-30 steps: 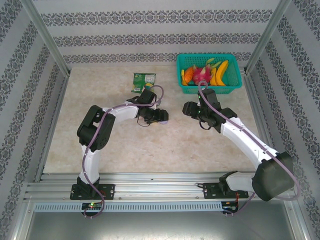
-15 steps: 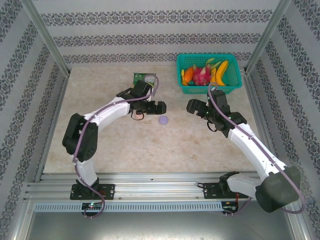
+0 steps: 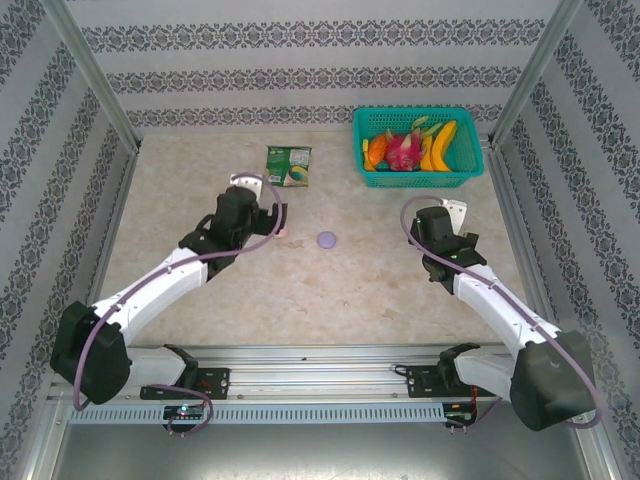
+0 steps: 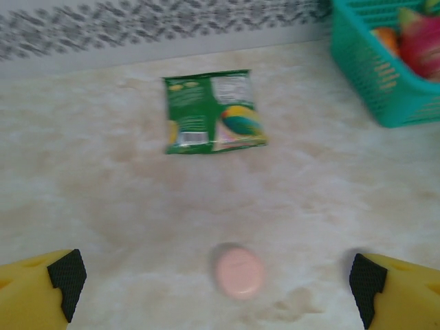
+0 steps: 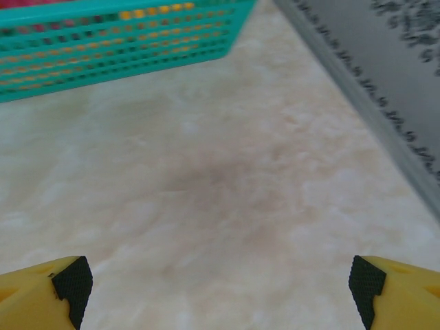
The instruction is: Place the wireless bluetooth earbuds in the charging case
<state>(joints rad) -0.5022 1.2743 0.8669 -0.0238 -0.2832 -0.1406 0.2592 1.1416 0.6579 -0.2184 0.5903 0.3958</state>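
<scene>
Now my left pincer (image 4: 214, 292) and right pincer (image 5: 214, 285) both gape wide and empty, the pink case (image 4: 238, 272) lying on the surface (image 4: 103, 206) between my left fingers, the lilac case (image 3: 326, 239) between the arms.

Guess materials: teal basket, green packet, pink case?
Basket: likely moulded plastic, uniform teal, slotted lattice walls.
Packet: printed plastic or foil film, thin, flat, slightly wrinkled.
Pink case: probably smooth plastic, even colour, rounded edge; too blurred to judge gloss.
</scene>
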